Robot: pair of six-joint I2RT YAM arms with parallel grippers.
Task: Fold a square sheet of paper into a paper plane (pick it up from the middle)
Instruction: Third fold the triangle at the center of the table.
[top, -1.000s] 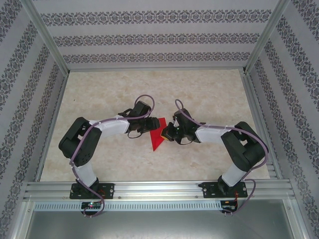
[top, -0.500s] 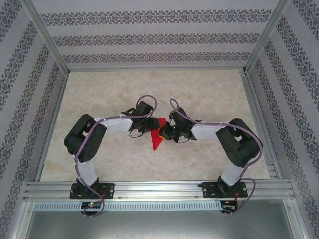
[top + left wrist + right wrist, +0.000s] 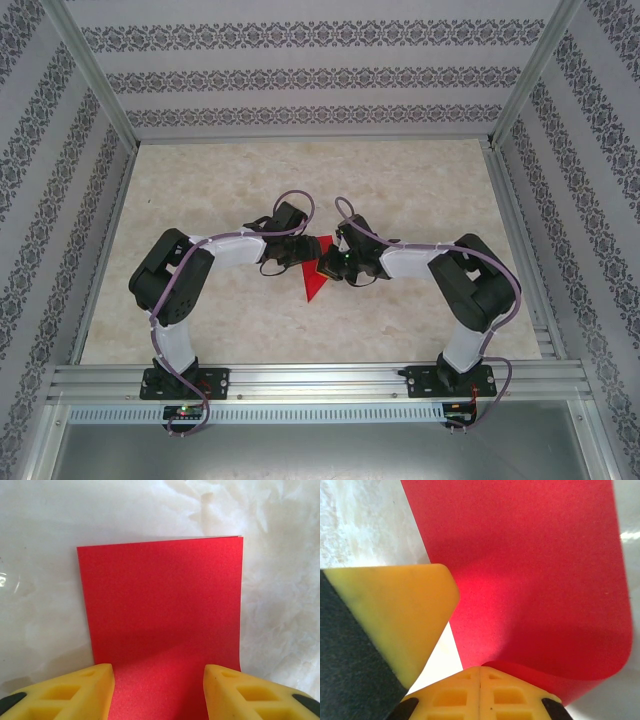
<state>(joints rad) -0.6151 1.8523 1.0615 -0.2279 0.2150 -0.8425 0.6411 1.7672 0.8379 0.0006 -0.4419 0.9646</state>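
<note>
Both my arms have drawn inward: right gripper (image 3: 480,679) clamped on the curling red paper (image 3: 160,595), left gripper (image 3: 159,690) half-open astride it.

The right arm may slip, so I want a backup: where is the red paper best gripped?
Pinch the curled-up edge of the paper, coming low from the right arm's side, where the right gripper is shut on it. That edge stands off the table; the rest lies flat, no lip, under the open left gripper.
</note>
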